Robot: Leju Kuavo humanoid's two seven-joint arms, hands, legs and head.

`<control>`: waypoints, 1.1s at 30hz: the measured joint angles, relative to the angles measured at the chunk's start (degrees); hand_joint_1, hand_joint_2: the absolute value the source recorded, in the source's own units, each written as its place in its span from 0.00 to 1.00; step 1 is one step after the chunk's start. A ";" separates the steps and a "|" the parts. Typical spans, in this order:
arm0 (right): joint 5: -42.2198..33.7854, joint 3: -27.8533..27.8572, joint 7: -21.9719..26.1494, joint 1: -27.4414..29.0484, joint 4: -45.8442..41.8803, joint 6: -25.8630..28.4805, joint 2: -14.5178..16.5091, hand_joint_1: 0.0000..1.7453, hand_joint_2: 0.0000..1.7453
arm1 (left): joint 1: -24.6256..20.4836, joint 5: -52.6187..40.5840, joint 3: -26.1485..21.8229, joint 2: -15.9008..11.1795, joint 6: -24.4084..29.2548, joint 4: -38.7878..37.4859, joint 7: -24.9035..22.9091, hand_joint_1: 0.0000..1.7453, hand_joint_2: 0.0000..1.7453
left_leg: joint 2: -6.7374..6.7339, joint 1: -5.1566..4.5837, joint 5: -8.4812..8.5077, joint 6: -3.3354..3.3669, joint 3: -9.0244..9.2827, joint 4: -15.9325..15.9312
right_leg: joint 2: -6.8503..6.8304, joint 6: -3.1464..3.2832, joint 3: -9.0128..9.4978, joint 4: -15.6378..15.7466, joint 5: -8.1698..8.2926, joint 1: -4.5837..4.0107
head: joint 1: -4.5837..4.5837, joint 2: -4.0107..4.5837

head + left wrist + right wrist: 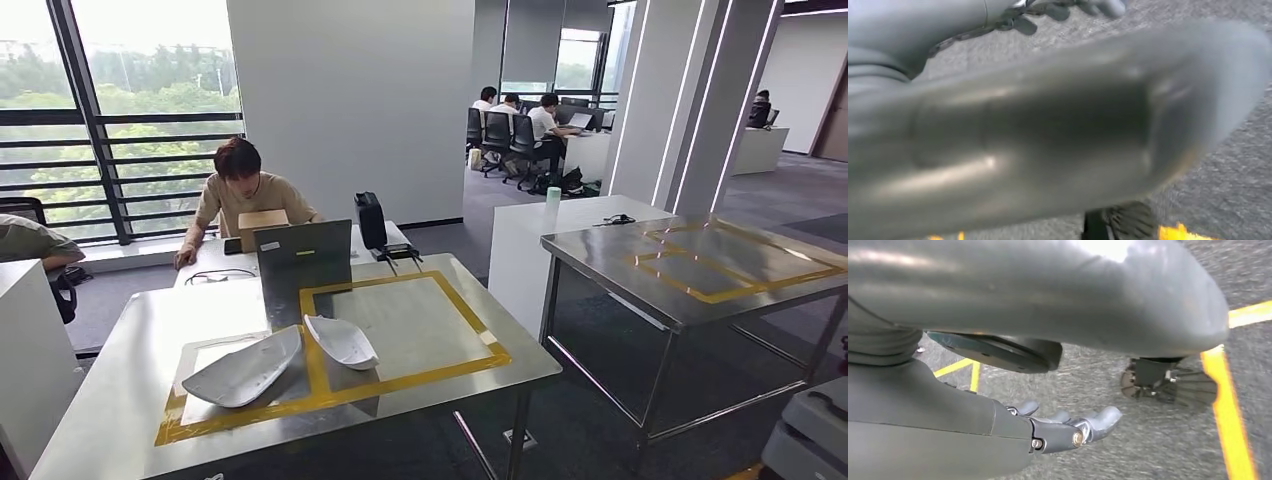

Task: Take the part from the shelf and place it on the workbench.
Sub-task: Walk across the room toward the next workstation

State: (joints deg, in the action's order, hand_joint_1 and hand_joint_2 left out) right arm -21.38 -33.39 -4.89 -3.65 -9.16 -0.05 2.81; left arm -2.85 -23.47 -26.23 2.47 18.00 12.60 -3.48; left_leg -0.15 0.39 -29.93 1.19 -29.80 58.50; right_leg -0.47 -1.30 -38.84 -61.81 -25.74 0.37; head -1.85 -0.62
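Observation:
The large smooth grey thumb of my left hand lies close across the left wrist view, blurred. My left hand (948,25) holds nothing, its dark fingers (1098,7) stretched out beyond the thumb. My right thumb (1048,290) spans the right wrist view. My right hand (998,435) is likewise empty, its fingers (1083,425) extended with a gap to the thumb. Ahead stands the steel workbench (130,330) with a yellow taped square. Two pale shell-shaped parts (245,368) (342,342) lie on it.
A laptop (303,255) stands at the workbench's far edge, with a person (240,195) seated behind it. A second steel table (700,260) is to the right, a white cabinet (30,350) to the left. Yellow floor lines (1228,405) run under the hands.

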 joint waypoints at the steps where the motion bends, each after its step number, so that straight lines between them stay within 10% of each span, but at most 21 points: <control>1: 0.07 -0.15 -0.03 -0.03 0.01 -0.07 -0.04 0.00 0.00 | -0.01 0.00 -0.55 0.14 0.00 -0.18 -0.09 0.00 0.00 | -0.08 -0.04 0.66 0.30 -0.83 0.02 | 0.08 -0.19 -0.78 -3.01 -3.28 0.03 | 0.02 0.01; 3: 0.25 -0.46 -0.09 -0.19 0.01 -0.09 -0.16 0.00 0.00 | 0.01 -0.11 -1.33 0.30 -0.25 -0.45 -0.19 0.00 0.00 | -0.13 -0.22 2.12 0.54 -2.60 0.15 | 0.20 -0.27 -1.93 -10.06 -8.43 -0.02 | 0.04 0.01; 5: 0.38 -0.68 -0.18 -0.34 0.01 0.09 -0.39 0.00 0.00 | 0.03 -0.65 -1.73 0.48 -1.29 -0.71 0.18 0.00 0.00 | -0.18 -0.41 3.63 0.56 -4.51 0.42 | 0.28 0.00 -0.62 -13.14 -8.25 -0.17 | 0.05 0.01; 7: 0.40 -0.77 -0.03 -0.53 0.01 0.27 -0.64 0.00 0.00 | -0.02 -1.56 -1.83 0.69 -3.30 -0.86 1.15 0.00 0.00 | -0.16 -0.54 4.94 0.45 -6.23 0.65 | 0.32 0.57 4.29 -8.86 -5.15 -0.48 | 0.07 0.01; 11: 0.02 -0.78 0.87 -1.42 0.01 0.47 -1.27 0.00 0.00 | -1.03 -6.22 -1.12 1.35 -9.12 -1.02 2.36 0.00 0.00 | -0.25 -0.36 7.41 -0.52 -7.49 0.33 | 0.28 2.16 12.99 4.82 -6.55 -1.41 | 0.07 0.01; 14: -0.63 -0.77 1.28 -1.59 0.01 0.60 -1.30 0.00 0.00 | -2.44 -10.42 1.00 1.44 -11.49 -1.09 1.98 0.00 0.00 | -0.14 -0.12 7.96 -1.62 -7.94 -0.03 | 0.17 2.89 12.00 5.91 -4.67 -1.34 | 0.21 0.00; 18: -1.21 -0.78 1.77 -1.58 0.00 0.70 -1.14 0.00 0.00 | -4.42 -12.09 3.06 1.60 -12.65 -1.17 1.08 0.00 0.00 | 0.07 0.11 -2.04 -2.91 -10.36 10.27 | -0.01 3.54 8.96 6.18 -1.61 -0.95 | 0.15 0.01; 20: -1.53 -0.77 1.97 -1.50 0.01 0.80 -1.03 0.00 0.00 | -4.94 -12.76 3.88 1.60 -12.87 -1.16 0.54 0.00 0.00 | 0.06 0.29 -2.90 -3.39 -10.08 14.89 | -0.11 3.30 7.06 5.61 -0.49 -0.81 | 0.15 0.01; 22: -2.24 -0.73 1.70 -1.36 0.01 1.12 -0.92 0.00 0.00 | -5.06 -13.79 4.78 1.60 -13.17 -1.18 -0.59 0.00 0.00 | 0.05 0.53 -0.22 -3.76 -6.53 12.63 | -0.17 2.83 5.11 4.71 0.38 -0.51 | 0.15 0.01; 25: -3.86 -0.37 0.04 -0.81 0.01 1.81 -0.74 0.00 0.00 | -4.93 -15.15 6.15 1.62 -13.40 -1.20 -2.14 0.00 0.00 | 0.31 0.53 -0.52 -3.72 0.74 2.18 | -0.27 1.77 2.83 3.42 1.49 -0.39 | 0.16 0.01; 28: -5.21 0.43 -2.20 -0.12 0.01 2.51 -0.53 0.00 0.00 | -3.74 -15.30 6.67 1.66 -13.56 -1.39 -3.36 0.00 0.00 | 0.32 0.27 -0.85 -2.34 1.16 -0.27 | -0.26 0.99 2.15 3.30 2.53 -0.36 | 0.20 0.01; 30: -5.52 0.84 -3.38 0.34 0.01 2.85 -0.47 0.00 0.00 | -2.68 -15.34 6.81 1.65 -13.70 -1.55 -3.92 0.00 0.00 | 0.05 0.32 -0.09 -1.12 0.57 -0.41 | -0.10 0.31 1.37 1.81 0.59 -0.13 | 0.20 0.01; 33: -5.60 1.04 -4.32 0.57 0.01 3.22 -0.45 0.00 0.00 | -1.75 -15.45 6.90 1.68 -13.65 -1.61 -3.90 0.00 0.00 | -0.15 0.28 1.32 -0.07 -0.98 -0.31 | 0.04 -0.36 -1.64 -7.82 -7.02 0.06 | 0.22 0.01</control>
State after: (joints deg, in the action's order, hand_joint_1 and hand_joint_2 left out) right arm -26.98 -32.34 -9.20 -3.08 -9.16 3.17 2.36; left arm -4.60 -38.93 -19.33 4.15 4.35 10.99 -7.38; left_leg -0.30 0.67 -28.61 1.12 -30.78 58.19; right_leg -0.43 -1.66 -40.49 -69.63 -32.75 0.43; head -1.62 -0.61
